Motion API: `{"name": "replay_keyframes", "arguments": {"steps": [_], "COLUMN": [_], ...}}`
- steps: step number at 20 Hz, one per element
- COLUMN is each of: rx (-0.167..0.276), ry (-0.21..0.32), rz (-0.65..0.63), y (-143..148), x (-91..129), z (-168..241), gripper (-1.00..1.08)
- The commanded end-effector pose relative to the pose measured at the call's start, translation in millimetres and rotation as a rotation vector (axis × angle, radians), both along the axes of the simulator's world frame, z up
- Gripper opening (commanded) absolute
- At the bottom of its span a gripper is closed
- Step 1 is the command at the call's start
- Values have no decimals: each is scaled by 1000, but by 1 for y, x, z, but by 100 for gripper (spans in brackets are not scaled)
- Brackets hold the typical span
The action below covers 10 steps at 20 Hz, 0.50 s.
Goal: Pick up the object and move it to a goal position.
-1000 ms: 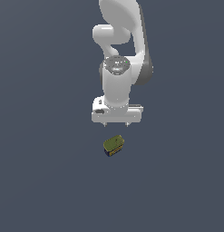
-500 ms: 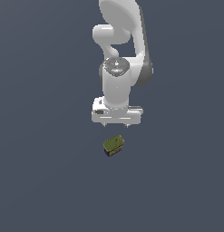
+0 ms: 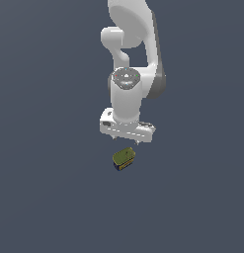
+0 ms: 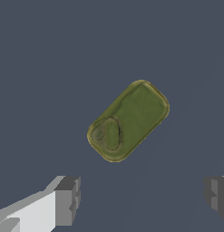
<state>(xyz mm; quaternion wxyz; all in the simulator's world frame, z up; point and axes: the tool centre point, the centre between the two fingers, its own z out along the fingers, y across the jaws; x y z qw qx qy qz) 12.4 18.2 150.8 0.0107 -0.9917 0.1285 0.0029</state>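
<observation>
The object [image 3: 124, 158] is a small rounded-corner tin with an olive-yellow top and dark blue sides, lying on the grey floor. In the wrist view the object [image 4: 128, 120] shows its top with a pull tab, turned diagonally. My gripper [image 3: 126, 139] hangs just above and slightly behind it, pointing down. Its two fingers [image 4: 67, 200] stand wide apart with nothing between them, so my gripper [image 4: 140, 199] is open. The tin lies apart from both fingertips.
The white arm [image 3: 131, 59] rises behind the gripper. A plain dark grey floor [image 3: 44, 188] surrounds the tin.
The wrist has turned slightly, so the gripper bar now sits at a tilt. The tin has not moved.
</observation>
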Motion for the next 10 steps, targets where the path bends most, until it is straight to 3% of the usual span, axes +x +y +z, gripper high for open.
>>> {"name": "replay_keyframes", "arguments": {"steps": [1,10], "rx": [-1,-6], "ry": [2,7], "rz": [-66,-318], "y": [-1,-3], "x": [3,17], "z": [-4,-17], "gripper": [100,100]}}
